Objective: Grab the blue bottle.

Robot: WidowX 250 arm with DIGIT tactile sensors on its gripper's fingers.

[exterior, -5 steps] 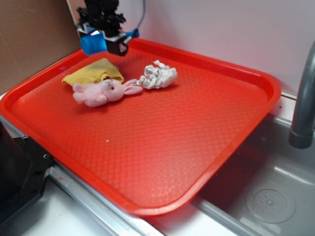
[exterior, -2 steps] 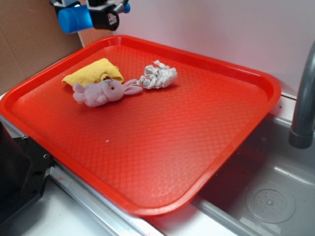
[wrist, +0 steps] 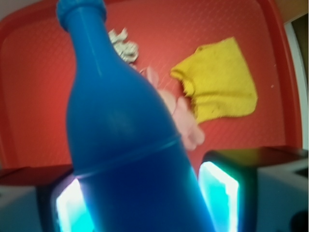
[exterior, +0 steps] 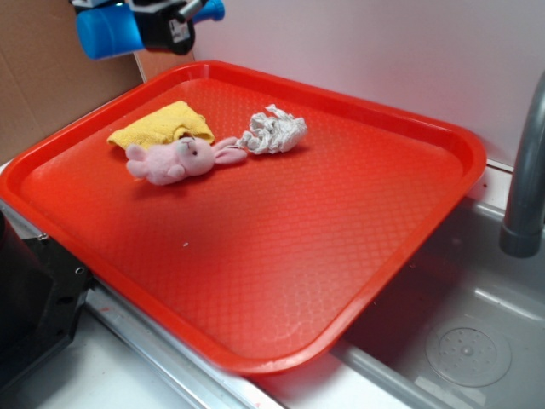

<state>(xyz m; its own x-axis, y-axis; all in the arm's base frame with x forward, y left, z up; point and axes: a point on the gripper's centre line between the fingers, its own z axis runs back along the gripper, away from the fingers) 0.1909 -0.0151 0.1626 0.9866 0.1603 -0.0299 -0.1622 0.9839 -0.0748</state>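
The blue bottle (exterior: 109, 32) hangs in the air at the top left of the exterior view, above the far left corner of the red tray (exterior: 443, 136). My gripper (exterior: 140, 21) is shut on it. In the wrist view the blue bottle (wrist: 120, 125) fills the middle, neck pointing away, with my gripper (wrist: 145, 198) clamped round its body and a glowing pad (wrist: 219, 191) on each side. Far below lies the tray (wrist: 43, 87).
On the tray lie a yellow cloth (exterior: 162, 125), a pink plush bunny (exterior: 179, 158) and a crumpled white wad (exterior: 272, 130). A cardboard wall (exterior: 43, 85) stands at the left. A grey faucet (exterior: 526, 179) and steel sink (exterior: 468, 341) are at the right.
My gripper has risen with the blue bottle and shifted left, from just above the tray's far rim to the top edge of the view. The items on the tray have not moved.
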